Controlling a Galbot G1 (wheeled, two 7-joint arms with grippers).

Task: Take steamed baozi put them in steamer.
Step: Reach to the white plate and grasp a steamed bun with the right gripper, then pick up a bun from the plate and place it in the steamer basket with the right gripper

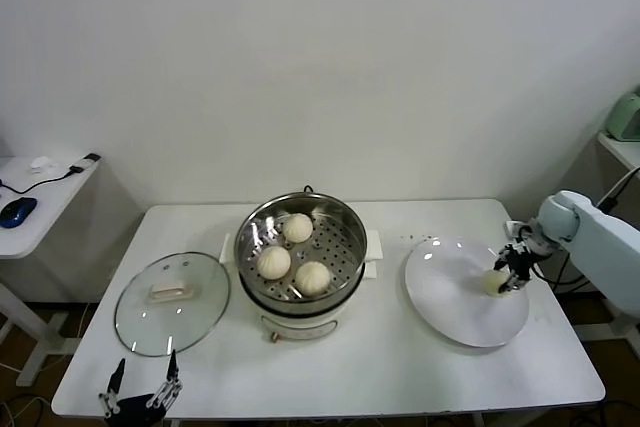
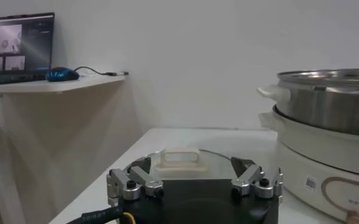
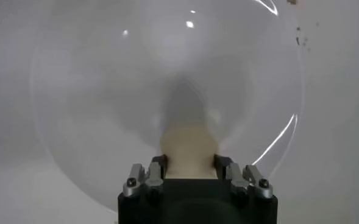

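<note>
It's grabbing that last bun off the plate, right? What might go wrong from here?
The right gripper is closing on the last bun, which sits near the plate's right edge. Squeezed too hard, the soft dough may dent; held too lightly, it may drop on the way over. The steamer already holds three buns, so the fourth must land in the free part of the tray or it may bump one. The left gripper waits open at the table's front edge.
</note>
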